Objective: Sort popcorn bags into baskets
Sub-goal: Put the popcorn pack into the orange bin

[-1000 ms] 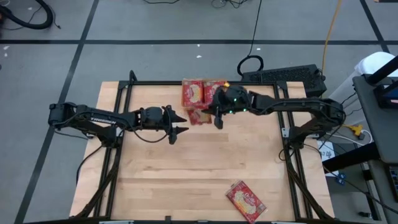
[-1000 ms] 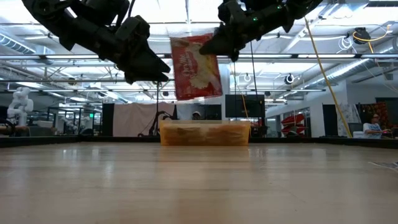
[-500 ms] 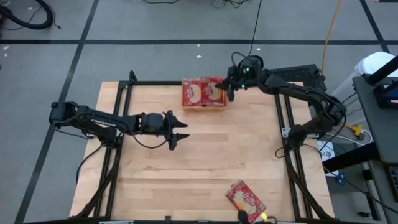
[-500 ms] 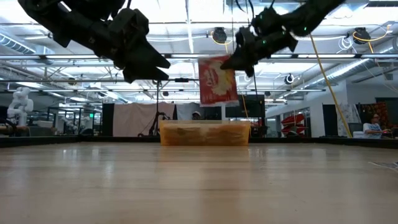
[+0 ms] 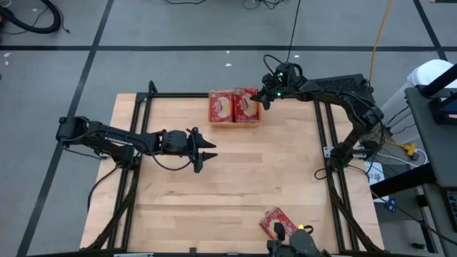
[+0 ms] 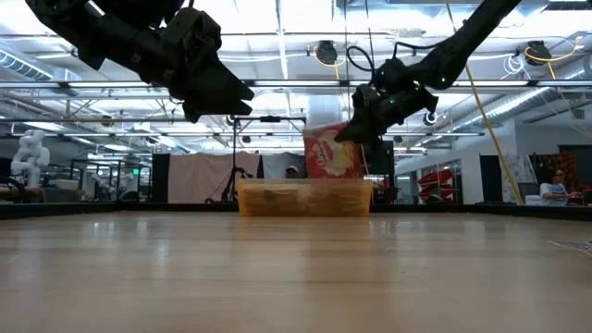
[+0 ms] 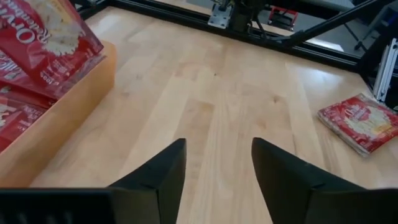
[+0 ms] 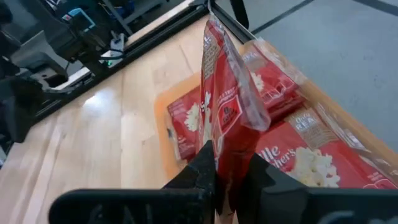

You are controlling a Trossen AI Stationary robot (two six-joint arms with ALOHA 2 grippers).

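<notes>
A translucent orange basket [image 5: 234,121] stands at the table's far edge with red popcorn bags [image 5: 221,107] lying in it. My right gripper [image 5: 263,98] reaches in from the right and is shut on another red popcorn bag [image 6: 331,153], which it holds over the basket's right half [image 8: 163,118]. My left gripper [image 5: 207,148] hovers open above bare wood left of centre, nothing between its fingers [image 7: 217,168]. One more popcorn bag [image 5: 280,225] lies flat near the table's front edge, also seen in the left wrist view [image 7: 360,121]. My right gripper pinches the bag's upper end [image 8: 227,155] between its two fingers [image 8: 204,171]. It comes from the table's right side, slanting down. The bag hangs on edge below the fingers, its lower end down behind the basket's rim [image 6: 305,185]; whether it rests on the bags inside, I cannot tell.
Black frame rails [image 5: 325,143] run along the table's left and right sides and far edge. A keyboard [image 5: 335,86] lies beyond the far right corner. Bare wood spreads across the middle and near left of the table.
My right gripper has carried the bag from in front of the basket toward the far right, then down. The bag, which hung high and clear, now hangs lower with its bottom end behind the basket's rim.
</notes>
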